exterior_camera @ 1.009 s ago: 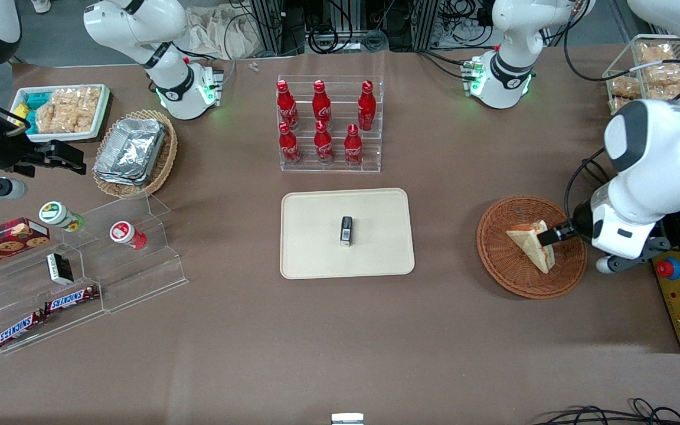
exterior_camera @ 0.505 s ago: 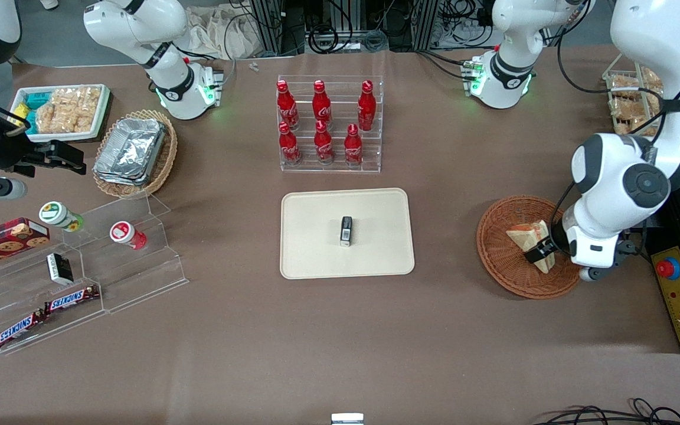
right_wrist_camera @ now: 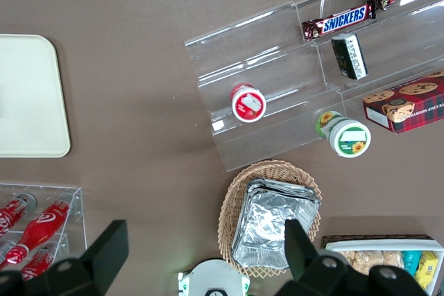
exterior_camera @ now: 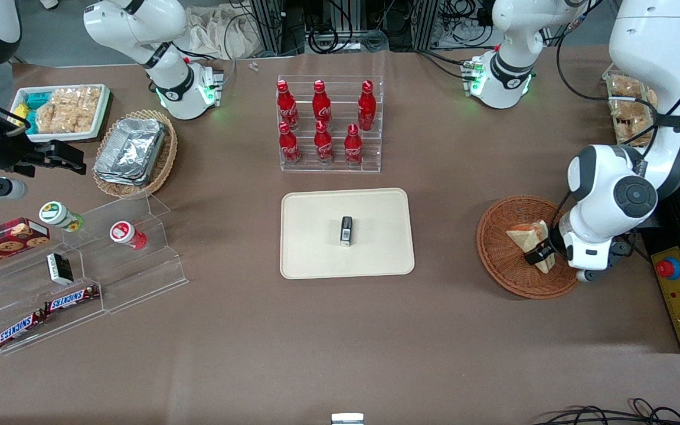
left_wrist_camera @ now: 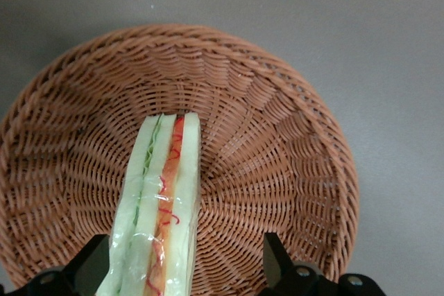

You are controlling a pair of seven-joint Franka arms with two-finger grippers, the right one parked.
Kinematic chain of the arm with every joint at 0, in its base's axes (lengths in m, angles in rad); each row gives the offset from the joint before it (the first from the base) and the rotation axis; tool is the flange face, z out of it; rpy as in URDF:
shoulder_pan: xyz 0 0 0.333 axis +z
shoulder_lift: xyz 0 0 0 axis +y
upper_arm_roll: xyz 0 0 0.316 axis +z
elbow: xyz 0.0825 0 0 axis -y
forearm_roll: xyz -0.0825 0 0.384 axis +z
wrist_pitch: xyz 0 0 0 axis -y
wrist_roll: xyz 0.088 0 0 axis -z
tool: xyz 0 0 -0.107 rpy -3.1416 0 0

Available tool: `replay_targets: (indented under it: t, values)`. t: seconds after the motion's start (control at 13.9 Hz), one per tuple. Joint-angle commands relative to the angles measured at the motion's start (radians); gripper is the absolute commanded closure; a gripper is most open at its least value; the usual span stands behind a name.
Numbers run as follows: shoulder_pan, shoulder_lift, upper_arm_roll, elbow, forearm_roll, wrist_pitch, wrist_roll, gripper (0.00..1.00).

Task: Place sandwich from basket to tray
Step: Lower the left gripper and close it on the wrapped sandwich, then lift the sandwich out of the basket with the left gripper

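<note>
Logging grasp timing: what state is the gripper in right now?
Gripper: open, jaws still above the sandwich in the basket, not yet closed on it.

Front view looks down over the whole table; left wrist view looks closely into the basket [left_wrist_camera: 277, 143], which both share.

A wide table covered in matte brown cloth [exterior_camera: 328, 342] fills the scene under even overhead light, with black cables [exterior_camera: 340, 35] and metal framing along its edge farthest from the front camera and a grey floor [exterior_camera: 51, 35] past one corner.
</note>
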Motion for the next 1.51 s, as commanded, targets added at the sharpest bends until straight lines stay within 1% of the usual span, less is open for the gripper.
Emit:
replay_targets:
  t: [0.0,0.07,0.14,0.22,0.29,0.36,0.43,0.65,0.79,0.86,0.94,1.01,1.23,1.44]
  values:
    - [0.004,0.011,-0.003,-0.026,0.03,0.04,-0.061,0.0]
    - [0.001,0.025,-0.003,-0.024,0.03,0.04,-0.08,0.0]
    - [0.0,0.04,-0.004,-0.018,0.03,0.047,-0.091,0.05]
    - [-0.005,0.052,-0.004,-0.017,0.03,0.062,-0.11,0.31]
    - [-0.008,0.061,-0.004,-0.014,0.031,0.073,-0.148,0.66]
    - [-0.008,0.065,-0.004,-0.013,0.04,0.074,-0.156,0.93]
    - [-0.009,0.063,-0.004,-0.017,0.068,0.074,-0.162,1.0]
    - [-0.009,0.06,-0.004,-0.021,0.106,0.07,-0.185,1.0]
    - [-0.005,0.051,-0.006,-0.003,0.106,0.051,-0.182,1.0]
    - [-0.006,0.042,-0.006,0.011,0.106,0.015,-0.183,1.0]
    - [-0.008,0.04,-0.008,0.022,0.106,-0.03,-0.182,0.75]
    - [-0.009,0.042,-0.009,0.028,0.106,-0.042,-0.179,0.01]
    - [-0.009,0.039,-0.011,0.04,0.106,-0.05,-0.183,0.0]
    - [-0.026,0.022,-0.014,0.054,0.106,-0.139,-0.186,0.0]
